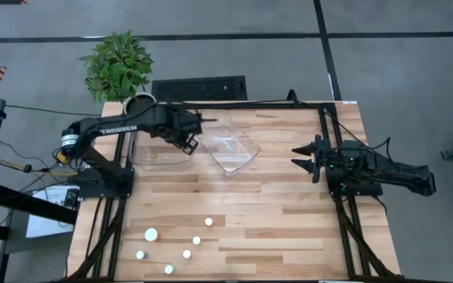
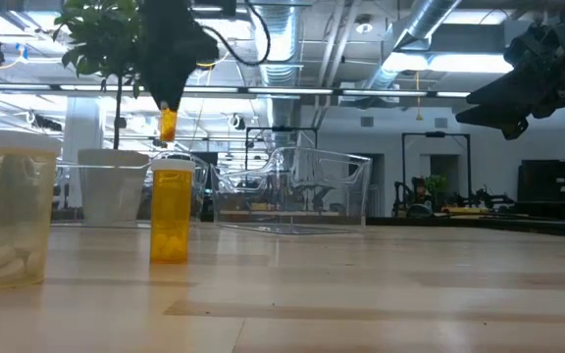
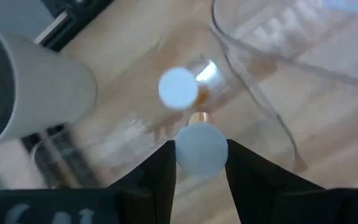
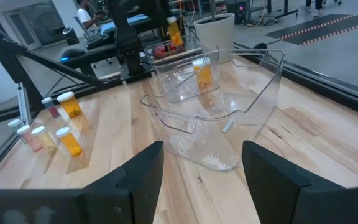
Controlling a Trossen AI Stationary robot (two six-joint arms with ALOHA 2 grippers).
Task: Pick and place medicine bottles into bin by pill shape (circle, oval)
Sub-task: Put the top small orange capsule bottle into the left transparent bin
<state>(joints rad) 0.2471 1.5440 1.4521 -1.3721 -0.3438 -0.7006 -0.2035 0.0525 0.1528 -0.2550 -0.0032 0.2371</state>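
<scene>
My left gripper [image 1: 187, 140] hangs over the left clear bin [image 1: 157, 159], shut on a small amber medicine bottle [image 2: 168, 126] with a white cap. Another capped amber bottle [image 3: 179, 89] stands upright on that bin's floor, right below. The second clear bin [image 1: 230, 146] sits slantwise just to its right. Several more medicine bottles [image 1: 187, 254] stand on their bases at the table's near left; two of these [image 2: 172, 211] loom close in the low view. My right gripper [image 1: 303, 157] waits open above the table's right side, touching nothing. My left gripper pinches the bottle at its white cap [image 3: 202, 149], one finger [image 3: 161, 171] on each side of the cap's rim. The fingers come steeply from above. The bottle hangs upright below them, its amber body [image 2: 168, 127] lifted clear above the left bin.
A white plant pot [image 1: 138, 102] with a green plant stands at the far left corner, right behind the left bin. A black grille [image 1: 199, 86] lies beyond the far edge. The middle and near right of the wooden table [image 1: 289, 228] are bare.
</scene>
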